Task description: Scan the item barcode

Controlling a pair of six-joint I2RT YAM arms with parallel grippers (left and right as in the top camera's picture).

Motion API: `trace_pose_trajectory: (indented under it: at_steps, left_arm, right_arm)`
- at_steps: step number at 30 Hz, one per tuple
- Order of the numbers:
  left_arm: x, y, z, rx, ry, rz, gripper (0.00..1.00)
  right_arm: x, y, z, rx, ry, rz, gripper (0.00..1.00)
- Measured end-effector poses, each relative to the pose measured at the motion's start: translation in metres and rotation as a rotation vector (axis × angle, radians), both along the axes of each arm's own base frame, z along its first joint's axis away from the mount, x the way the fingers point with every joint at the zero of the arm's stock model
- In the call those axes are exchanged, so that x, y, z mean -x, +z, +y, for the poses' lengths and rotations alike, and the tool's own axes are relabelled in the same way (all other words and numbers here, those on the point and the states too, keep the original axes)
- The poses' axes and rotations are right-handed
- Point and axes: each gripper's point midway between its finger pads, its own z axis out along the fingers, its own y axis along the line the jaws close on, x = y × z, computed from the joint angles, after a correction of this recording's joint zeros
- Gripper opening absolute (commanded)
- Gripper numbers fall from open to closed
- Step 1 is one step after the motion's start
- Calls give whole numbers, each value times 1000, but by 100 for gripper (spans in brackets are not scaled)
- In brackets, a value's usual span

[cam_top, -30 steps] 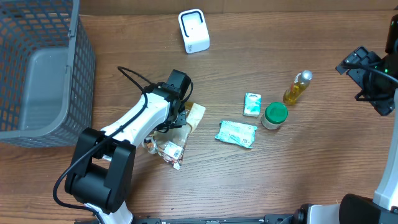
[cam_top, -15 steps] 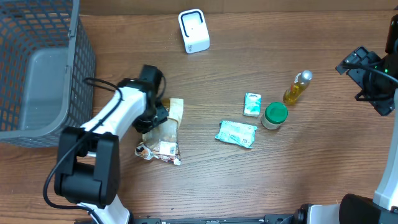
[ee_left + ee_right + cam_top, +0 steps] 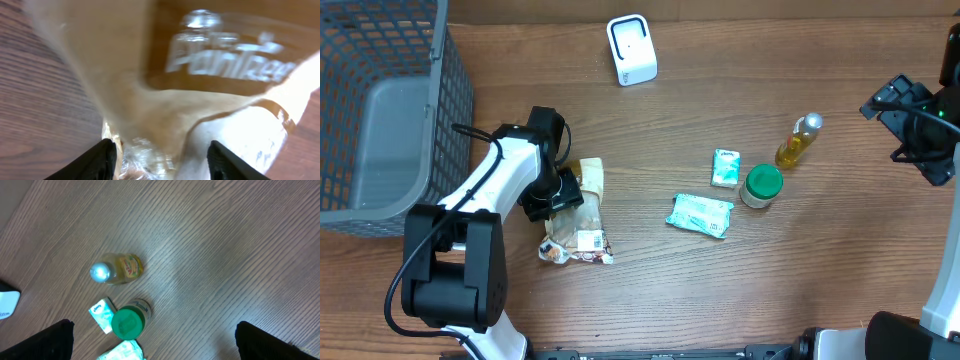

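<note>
The item is a crinkled tan and clear snack bag (image 3: 576, 222) with a brown printed panel (image 3: 225, 55). It lies on the wooden table, a white barcode label (image 3: 590, 240) at its near end. My left gripper (image 3: 552, 190) sits low over the bag's far end. In the left wrist view, that gripper (image 3: 162, 159) is open, its black fingertips (image 3: 102, 160) wide apart with the wrapper between them. The white scanner (image 3: 631, 49) stands at the back of the table. My right gripper (image 3: 908, 118) hangs open and empty at the right edge, high above the table (image 3: 155, 340).
A grey mesh basket (image 3: 450, 110) fills the back left corner. Right of centre are a teal wipes pack (image 3: 701, 214), a small tissue pack (image 3: 725, 167), a green-lidded jar (image 3: 761, 185) and a yellow oil bottle (image 3: 798, 140).
The left arm has swung left, carrying the bag leftwards with it. The bag now lies flatter on the table, and the left jaws stand wider apart. The right arm is still.
</note>
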Motion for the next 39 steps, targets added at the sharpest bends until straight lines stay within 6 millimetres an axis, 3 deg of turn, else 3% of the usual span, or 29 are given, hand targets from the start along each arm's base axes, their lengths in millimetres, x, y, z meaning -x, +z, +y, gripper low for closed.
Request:
trace_pose_trajectory:
  at_steps: [4, 7, 8, 10, 12, 15, 25, 29, 33, 39]
  left_arm:
    - [-12, 19, -1, 7, -42, -52, 64]
    - [-20, 49, -3, 17, -51, -123, 61]
    - [-21, 58, -3, 19, -52, -141, 55]
    - [-14, 69, -2, 19, -55, -140, 31]
    - [-4, 72, 1, 9, -66, -109, 15]
    - [10, 67, 4, -3, -74, -55, 9]
    - [72, 24, 15, -31, -76, 151, 9]
    - [87, 15, 16, -27, -75, 195, 9]
    - [88, 10, 7, 22, -66, 193, 10]
    - [67, 4, -23, 167, -69, 92, 6]
  right_arm:
    - [0, 0, 0, 0, 0, 0, 100]
    - [0, 0, 0, 0, 0, 0, 100]
    - [0, 0, 0, 0, 0, 0, 100]
    - [0, 0, 0, 0, 0, -1, 100]
    - [0, 0, 0, 0, 0, 0, 100]
    - [0, 0, 0, 0, 0, 0, 100]
    - [0, 0, 0, 0, 0, 0, 100]
    - [0, 0, 0, 0, 0, 0, 100]
    - [0, 0, 0, 0, 0, 0, 100]
    - [0, 0, 0, 0, 0, 0, 100]
